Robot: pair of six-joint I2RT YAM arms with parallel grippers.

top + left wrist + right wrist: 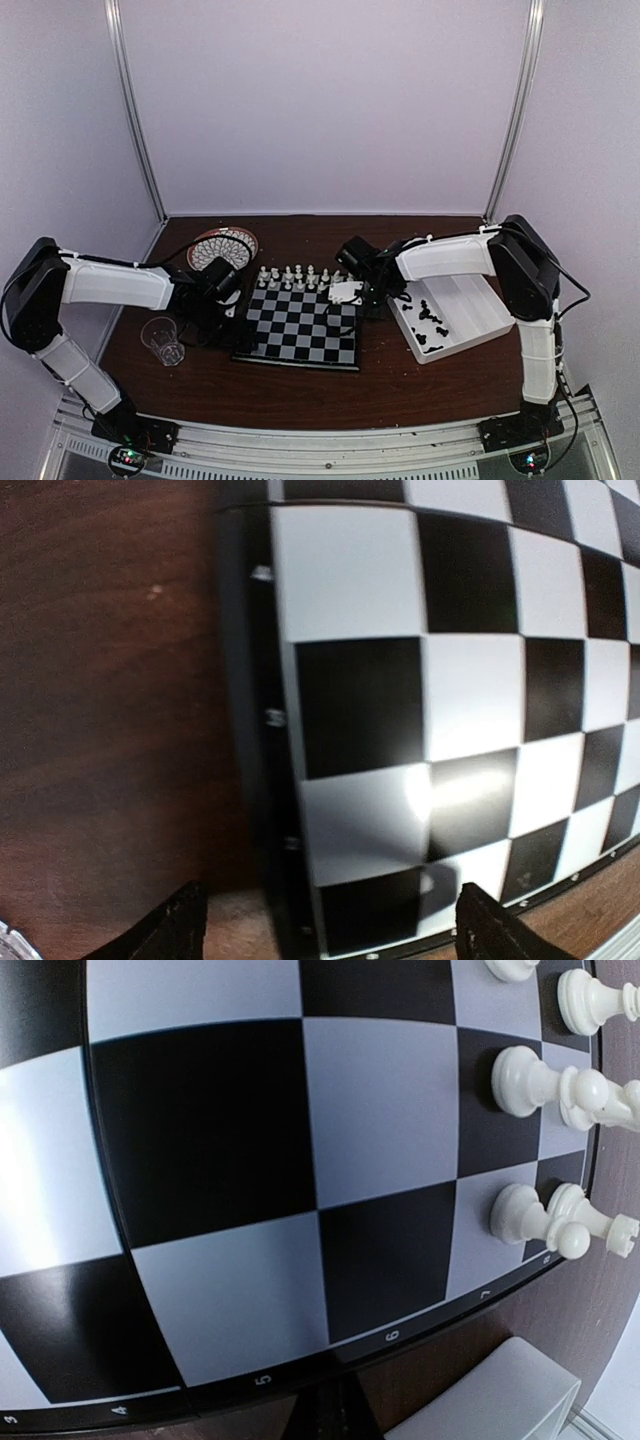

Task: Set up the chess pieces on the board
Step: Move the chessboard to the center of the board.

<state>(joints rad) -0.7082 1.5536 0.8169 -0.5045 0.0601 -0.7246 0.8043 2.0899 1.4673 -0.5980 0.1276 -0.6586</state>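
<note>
The board (298, 326) lies in the middle of the table. White chess pieces (290, 277) stand in rows along its far edge. Black chess pieces (432, 322) lie in the white tray. My left gripper (222, 305) hangs over the board's left rim. In the left wrist view it (335, 935) is open wide and empty, with the rim of the board (250, 730) between its fingertips (185, 920). My right gripper (355, 297) is at the board's right edge. In the right wrist view it (335, 1415) looks shut, with nothing seen in it, over the board (230, 1140) near white pieces (525, 1215).
A white compartmented tray (470, 300) sits right of the board; its corner shows in the right wrist view (490, 1400). A round patterned plate (222, 245) is at the back left. A clear glass cup (163, 340) stands left of the board.
</note>
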